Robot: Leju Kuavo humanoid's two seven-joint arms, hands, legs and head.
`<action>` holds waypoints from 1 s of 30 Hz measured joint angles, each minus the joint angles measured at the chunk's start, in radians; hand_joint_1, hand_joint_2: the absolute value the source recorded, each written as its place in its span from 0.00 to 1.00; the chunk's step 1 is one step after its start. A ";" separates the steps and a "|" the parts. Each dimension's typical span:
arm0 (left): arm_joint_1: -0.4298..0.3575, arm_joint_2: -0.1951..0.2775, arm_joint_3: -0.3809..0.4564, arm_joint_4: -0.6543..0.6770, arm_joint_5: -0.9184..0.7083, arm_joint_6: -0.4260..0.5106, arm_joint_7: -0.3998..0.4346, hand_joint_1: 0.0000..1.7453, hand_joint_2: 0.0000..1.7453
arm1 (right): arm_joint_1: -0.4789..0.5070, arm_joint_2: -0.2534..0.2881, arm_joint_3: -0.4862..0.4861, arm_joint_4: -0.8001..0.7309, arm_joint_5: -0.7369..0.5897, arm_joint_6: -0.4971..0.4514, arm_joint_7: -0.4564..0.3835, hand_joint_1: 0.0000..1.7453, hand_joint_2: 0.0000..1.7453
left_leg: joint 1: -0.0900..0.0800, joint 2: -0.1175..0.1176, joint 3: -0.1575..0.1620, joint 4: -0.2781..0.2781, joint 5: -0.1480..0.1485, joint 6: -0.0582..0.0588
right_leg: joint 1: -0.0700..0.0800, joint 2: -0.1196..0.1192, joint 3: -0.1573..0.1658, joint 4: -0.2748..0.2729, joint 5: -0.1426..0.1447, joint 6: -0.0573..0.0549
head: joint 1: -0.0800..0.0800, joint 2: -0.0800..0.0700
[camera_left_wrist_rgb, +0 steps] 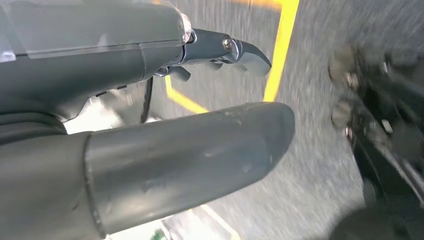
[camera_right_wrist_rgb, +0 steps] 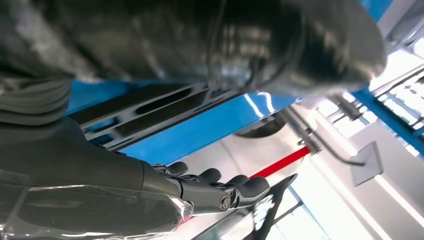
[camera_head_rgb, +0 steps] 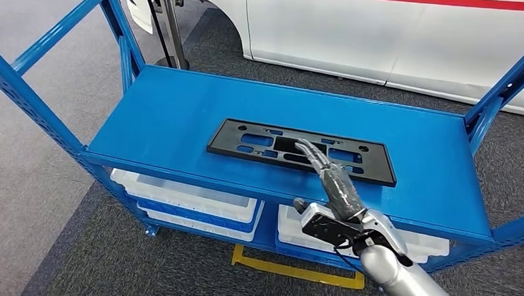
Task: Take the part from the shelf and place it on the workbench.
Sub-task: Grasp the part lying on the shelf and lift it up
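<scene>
Reaching over the front edge of the shelf (camera_head_rgb: 181, 111), the right hand (camera_head_rgb: 334, 181) stretches its dark fingers (camera_head_rgb: 310, 152) out flat and apart above the part (camera_head_rgb: 246, 142), gripping nothing; whether the fingertips touch the part I cannot tell. That part is a flat, matte black plastic plate, long and narrow, pierced with rectangular slots and small holes. It lies flat mid-shelf, its long axis running along the shelf's length, slightly skewed. Bare glossy blue metal surrounds it on every side, widest at both ends. White plastic bins (camera_head_rgb: 184, 194) sit on the tier below. The left hand (camera_left_wrist_rgb: 150, 150) hangs over grey floor with yellow tape (camera_left_wrist_rgb: 282, 45), thumb and fingers apart, holding nothing.
</scene>
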 joint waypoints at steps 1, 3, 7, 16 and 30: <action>0.000 0.028 -0.013 0.000 -0.010 -0.020 -0.004 0.00 0.00 | -0.012 0.017 0.011 0.010 0.001 0.003 0.000 0.00 0.00 | 0.000 0.000 0.013 -0.057 0.052 0.000 | -0.001 0.000 0.011 0.000 -0.008 0.002 | 0.000 0.000; 0.000 0.070 -0.036 0.000 -0.021 -0.036 -0.008 0.00 0.00 | -0.036 0.043 0.031 0.027 -0.001 0.005 0.000 0.00 0.00 | -0.002 0.001 0.054 -0.172 0.125 0.003 | -0.001 0.001 0.029 0.000 -0.023 0.009 | 0.000 0.000; 0.000 0.095 -0.058 0.000 -0.005 -0.023 -0.005 0.00 0.00 | -0.058 0.058 0.052 0.043 -0.008 -0.001 0.008 0.00 0.50 | -0.007 -0.001 0.082 -0.240 0.119 0.024 | 0.006 0.003 0.029 -0.005 -0.031 0.024 | 0.000 0.000; 0.010 -0.118 -0.014 0.001 0.153 0.207 -0.010 0.00 0.00 | 0.009 -0.039 -0.009 0.007 -0.025 -0.042 0.035 0.00 1.00 | -0.015 -0.005 0.108 -0.250 0.103 0.046 | 0.005 0.005 0.047 -0.006 -0.012 0.005 | 0.000 0.000; 0.015 -0.196 -0.001 0.001 0.194 0.207 -0.013 0.00 0.00 | 0.044 -0.080 -0.044 -0.028 0.111 -0.034 0.087 0.00 1.00 | -0.019 -0.001 0.110 -0.249 0.101 0.054 | 0.001 0.004 0.069 -0.042 -0.030 0.048 | 0.000 0.000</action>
